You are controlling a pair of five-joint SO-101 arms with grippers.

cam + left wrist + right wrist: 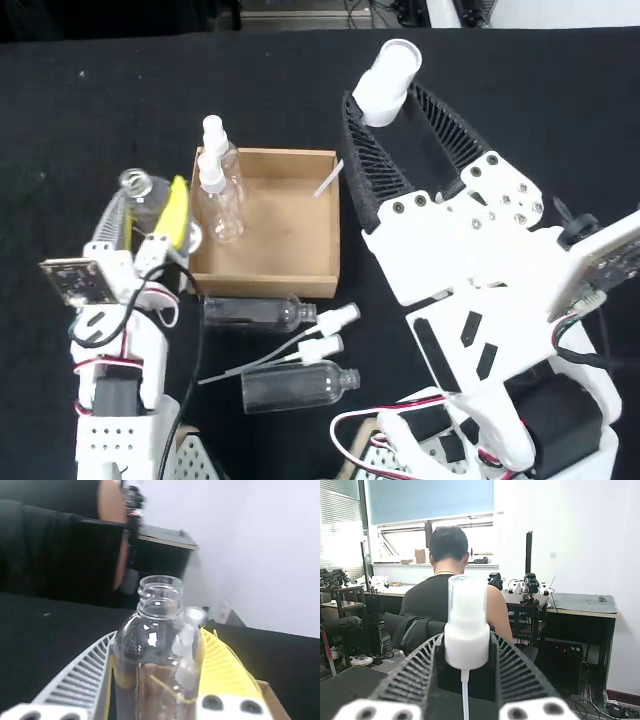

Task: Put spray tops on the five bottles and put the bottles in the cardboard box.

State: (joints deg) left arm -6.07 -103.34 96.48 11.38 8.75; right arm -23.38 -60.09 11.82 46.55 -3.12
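The left hand (150, 195) grips an open bottle (150, 645), standing up at 9 o'clock from the box (265, 282). The right hand (385, 98) pinches a spray top (466, 640) at 1 o'clock from the box. Two topped bottles (222, 195) stand inside the box, and two bare bottles (255, 312) and two loose tops (335, 320) lie on the tabletop (80, 100) at 6 o'clock.

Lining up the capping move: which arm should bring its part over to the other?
Right, probably. The right gripper holds a spray top with its tube pointing down. The left gripper holds an uncapped bottle upright beside the cardboard box.
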